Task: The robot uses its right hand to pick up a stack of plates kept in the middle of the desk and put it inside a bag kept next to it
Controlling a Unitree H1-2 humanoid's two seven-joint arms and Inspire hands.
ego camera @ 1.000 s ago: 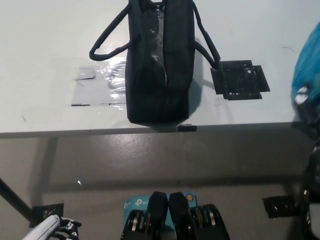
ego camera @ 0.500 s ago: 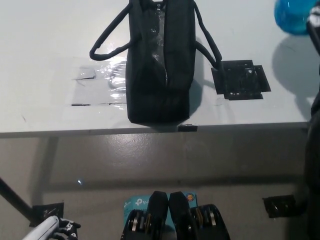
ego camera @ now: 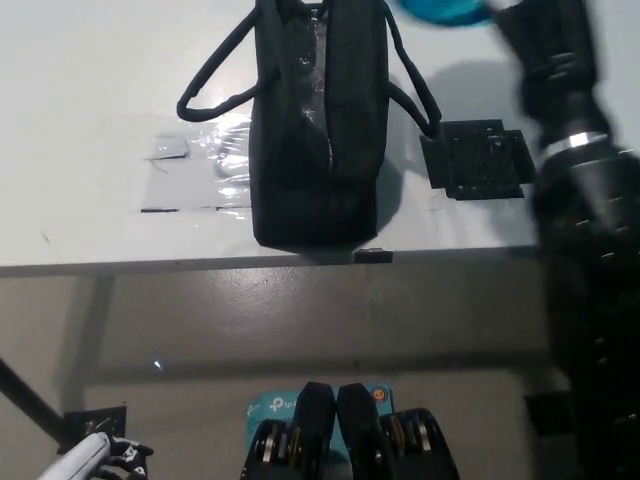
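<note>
1 black bag (ego camera: 318, 130) stands on the desk (ego camera: 90, 100); my right hand holds blue plates (ego camera: 445, 10) in the air, carrying them toward the bag; left hand (ego camera: 115, 455) low, state unclear.

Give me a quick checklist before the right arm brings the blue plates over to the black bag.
1. Blue plates in view: ok, but only a sliver shows at the top edge.
2. Right hand's hold on them: ok, the hand is partly in frame, at the edge of the plates.
3. Black bag upright on the desk: ok.
4. Bag mouth open wide enough: cannot tell, it looks narrow from above.
5. Bag handles clear of the mouth: ok, splayed to both sides.
6. Left hand out of the way: ok, low at lower left.
</note>
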